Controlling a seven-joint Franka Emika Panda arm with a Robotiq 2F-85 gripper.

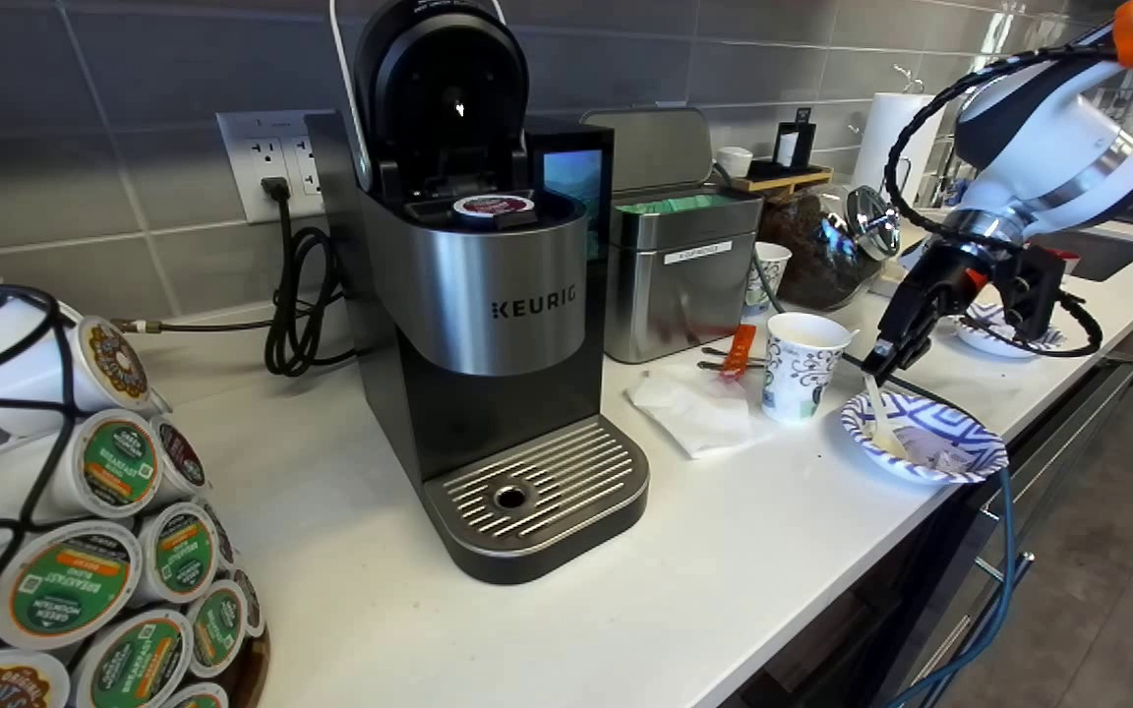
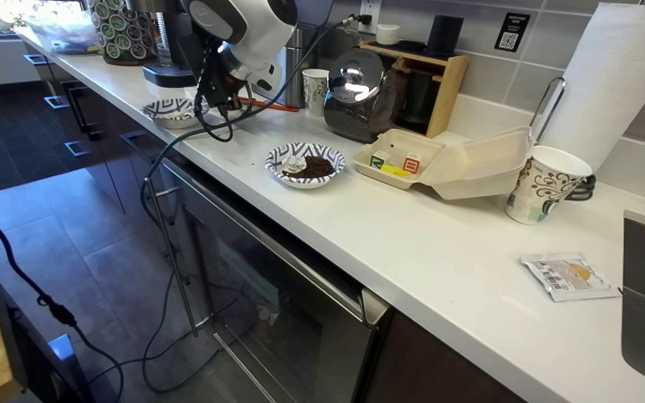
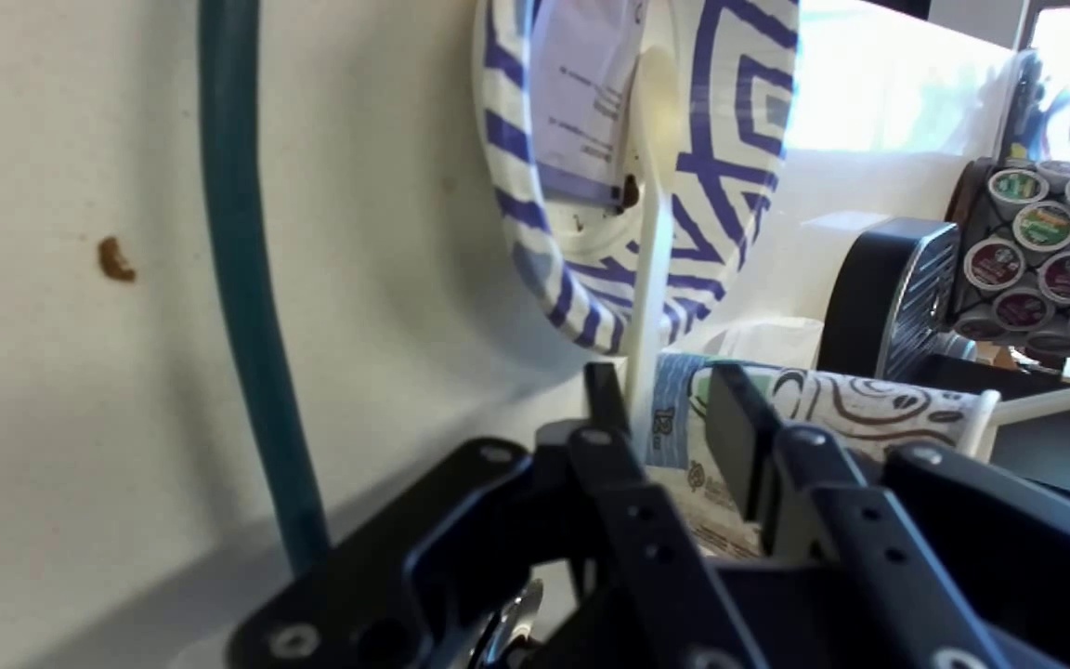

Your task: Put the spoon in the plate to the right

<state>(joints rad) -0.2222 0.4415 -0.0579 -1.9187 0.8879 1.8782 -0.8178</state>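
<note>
An off-white spoon (image 1: 883, 423) leans with its bowl end inside the nearer, larger-looking blue-patterned plate (image 1: 965, 425). The spoon (image 3: 654, 209) and this plate (image 3: 741, 111) also show in the wrist view. My gripper (image 3: 667, 379) is open. The spoon's handle runs between its fingers, close to the left finger, with a gap to the right finger. In an exterior view the gripper (image 1: 879, 368) is over this plate's rim. The smaller-looking plate (image 1: 991, 346) stands farther along the counter. In an exterior view this plate (image 2: 305, 150) holds dark grounds and crumpled foil.
A paper cup (image 1: 803, 369) with a white handle in it stands beside the spoon's plate. A coffee machine (image 1: 498, 324), a metal box (image 1: 685, 285) and a glass jar (image 1: 822, 246) stand near. A blue cable (image 3: 256, 279) crosses the counter. An open takeout box (image 2: 476, 159) lies beyond the farther plate.
</note>
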